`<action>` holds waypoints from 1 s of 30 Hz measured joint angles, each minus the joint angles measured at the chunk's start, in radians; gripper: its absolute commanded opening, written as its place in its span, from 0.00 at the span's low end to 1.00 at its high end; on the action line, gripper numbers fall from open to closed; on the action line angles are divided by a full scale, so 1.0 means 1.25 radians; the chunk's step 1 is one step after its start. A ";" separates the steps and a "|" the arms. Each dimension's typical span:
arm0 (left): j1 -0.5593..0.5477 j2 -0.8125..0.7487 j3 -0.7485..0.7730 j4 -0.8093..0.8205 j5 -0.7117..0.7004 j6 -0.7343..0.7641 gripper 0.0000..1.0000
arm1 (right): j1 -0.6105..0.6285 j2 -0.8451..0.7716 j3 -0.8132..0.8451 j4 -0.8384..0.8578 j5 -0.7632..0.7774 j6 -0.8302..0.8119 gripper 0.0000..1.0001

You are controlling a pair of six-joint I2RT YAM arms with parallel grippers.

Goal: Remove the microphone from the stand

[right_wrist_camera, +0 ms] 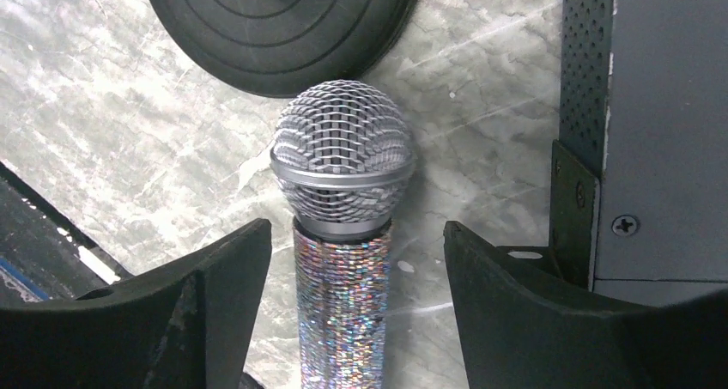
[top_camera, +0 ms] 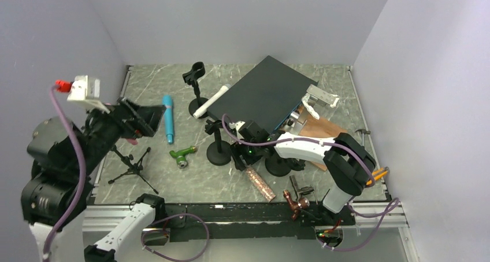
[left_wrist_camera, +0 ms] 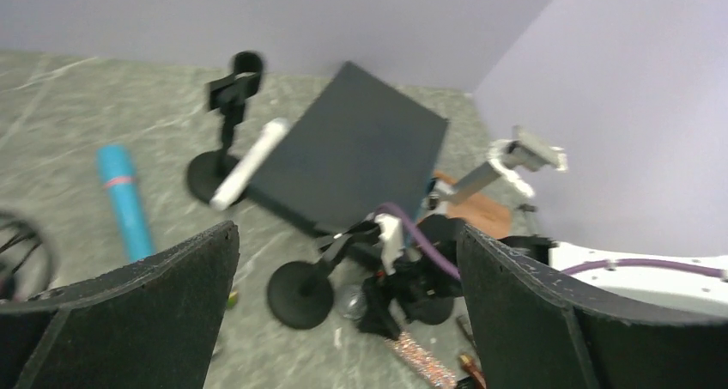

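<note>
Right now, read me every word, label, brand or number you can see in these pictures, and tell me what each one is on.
No text can be read anywhere.
The glitter microphone, black box, blue microphone and white microphone show no lettering.
The round stand base shows only plain rings.

The microphone, glitter-bodied with a silver mesh head, is laid flat on the table, head just beside the round base of the black stand.

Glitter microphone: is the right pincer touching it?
Apart. Right wrist view shows bare marble tabletop either side of the glitter microphone, clear of the right pincer.
</note>
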 measured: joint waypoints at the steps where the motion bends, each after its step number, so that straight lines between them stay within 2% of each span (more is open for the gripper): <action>1: 0.000 -0.016 0.005 -0.034 -0.032 0.008 0.98 | 0.001 0.000 0.005 -0.008 -0.002 -0.001 0.78; 3: 0.000 -0.036 0.014 -0.094 -0.094 0.019 0.94 | 0.001 0.000 0.014 -0.024 -0.004 -0.002 0.79; 8: 0.000 -0.042 0.041 -0.222 -0.270 0.036 0.94 | -0.001 -0.040 0.035 -0.078 0.002 -0.007 0.84; 13: 0.000 -0.026 0.038 -0.294 -0.395 0.039 0.99 | -0.013 -0.137 0.074 -0.128 0.030 -0.017 0.86; 23: 0.013 0.025 -0.082 -0.283 -0.586 0.032 0.99 | -0.020 -0.330 0.090 -0.218 0.031 -0.014 0.88; 30: 0.189 0.061 -0.166 -0.190 -0.572 0.045 0.99 | -0.020 -0.448 0.093 -0.255 0.027 -0.017 0.91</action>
